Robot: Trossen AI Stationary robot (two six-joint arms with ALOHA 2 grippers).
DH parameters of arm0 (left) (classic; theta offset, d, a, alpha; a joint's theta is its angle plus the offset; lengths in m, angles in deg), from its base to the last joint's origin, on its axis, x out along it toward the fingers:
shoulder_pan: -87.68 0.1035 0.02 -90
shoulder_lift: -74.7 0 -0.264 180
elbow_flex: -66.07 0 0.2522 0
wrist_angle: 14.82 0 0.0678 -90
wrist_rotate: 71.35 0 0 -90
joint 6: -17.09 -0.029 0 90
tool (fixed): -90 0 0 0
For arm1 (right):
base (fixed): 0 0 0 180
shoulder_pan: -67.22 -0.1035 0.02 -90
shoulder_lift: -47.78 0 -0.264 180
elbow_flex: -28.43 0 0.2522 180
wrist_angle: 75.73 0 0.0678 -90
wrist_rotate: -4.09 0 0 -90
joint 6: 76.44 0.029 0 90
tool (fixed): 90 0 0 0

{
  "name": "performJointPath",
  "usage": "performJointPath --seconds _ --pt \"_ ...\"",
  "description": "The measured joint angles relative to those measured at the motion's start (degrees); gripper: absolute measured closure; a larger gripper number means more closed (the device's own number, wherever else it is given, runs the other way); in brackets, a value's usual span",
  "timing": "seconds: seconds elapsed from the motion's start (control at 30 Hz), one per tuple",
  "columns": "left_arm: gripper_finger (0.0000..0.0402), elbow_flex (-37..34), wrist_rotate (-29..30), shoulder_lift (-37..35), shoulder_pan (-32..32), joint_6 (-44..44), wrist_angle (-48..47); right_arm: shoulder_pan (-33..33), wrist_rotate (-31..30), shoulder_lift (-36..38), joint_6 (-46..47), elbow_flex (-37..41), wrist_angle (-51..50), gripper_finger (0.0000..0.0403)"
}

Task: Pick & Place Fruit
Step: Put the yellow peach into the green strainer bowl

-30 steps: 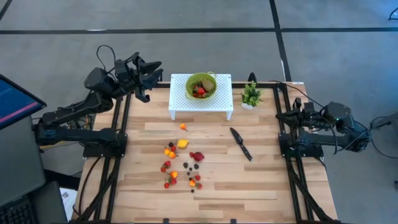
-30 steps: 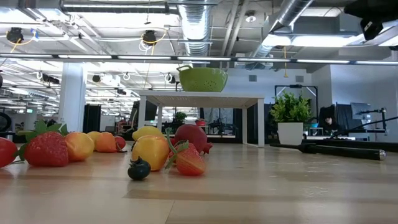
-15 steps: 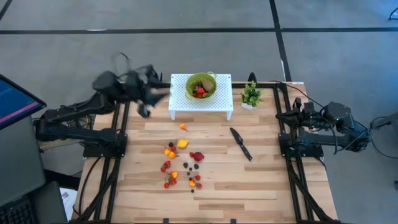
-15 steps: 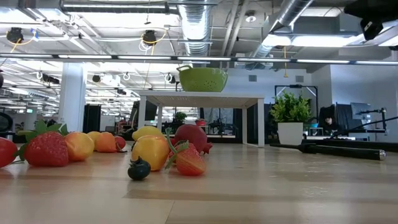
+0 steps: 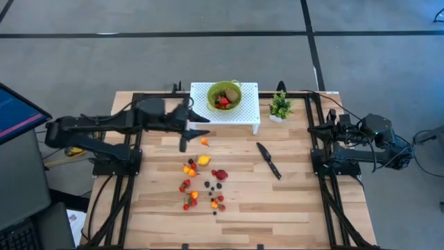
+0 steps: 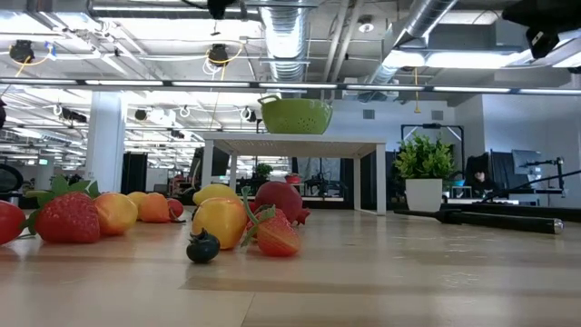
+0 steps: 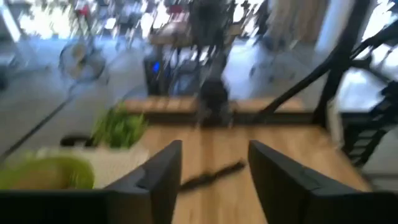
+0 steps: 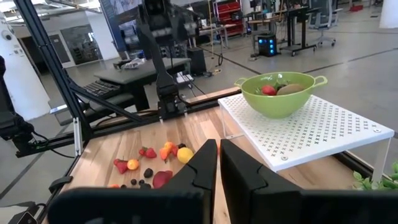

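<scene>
Several tiny toy fruits [image 5: 201, 182], red, orange, yellow and dark, lie scattered on the wooden table's middle; one orange fruit [image 5: 205, 142] lies apart, nearer the far edge. More fruit sits in a green bowl [image 5: 224, 95] on a white perforated stand [image 5: 201, 112]. My left gripper [image 5: 197, 128] hangs above the table just in front of the stand's left end, open and empty [image 7: 214, 180], pointing toward the table's right. My right gripper [image 8: 219, 168] waits shut at the table's right edge [image 5: 331, 130].
A black knife [image 5: 268, 160] lies right of the fruit. A small green potted plant [image 5: 279, 106] stands beside the stand's right end. Black frame rails run along the table's left and right sides. Bare wood lies near the front edge.
My left arm has swung in from beyond the table's far left corner toward the right and down. It now reaches over the table in front of the stand, its gripper tipped down to nearly level. The fruit has not moved.
</scene>
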Motion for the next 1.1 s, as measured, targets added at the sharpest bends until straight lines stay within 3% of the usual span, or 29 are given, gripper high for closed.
performJointPath --seconds 0.1,0.27,0.53,0.93,1.1 --pt "0.0174 0.0 3.9 2.4 -0.5 0.4 -2.2 0.0 0.0 0.0 0.0 0.0 0.0 0.0387" --pt "0.0107 0.0 2.8 5.7 -0.7 2.5 -2.9 0.0 0.0 0.0 0.0 0.0 0.0 0.0385" --pt "0.0088 0.0 3.8 10.4 -2.7 5.9 -3.2 0.0 0.0 0.0 0.0 0.0 0.0 0.0386" --pt "0.0119 0.0 36.4 17.5 -9.5 27.1 -9.9 0.0 0.0 0.0 0.0 0.0 0.0 0.0385" --pt "0.0126 0.0 38.1 20.7 -9.9 37.5 -15.7 0.0 0.0 0.0 0.0 0.0 0.0 0.0386"
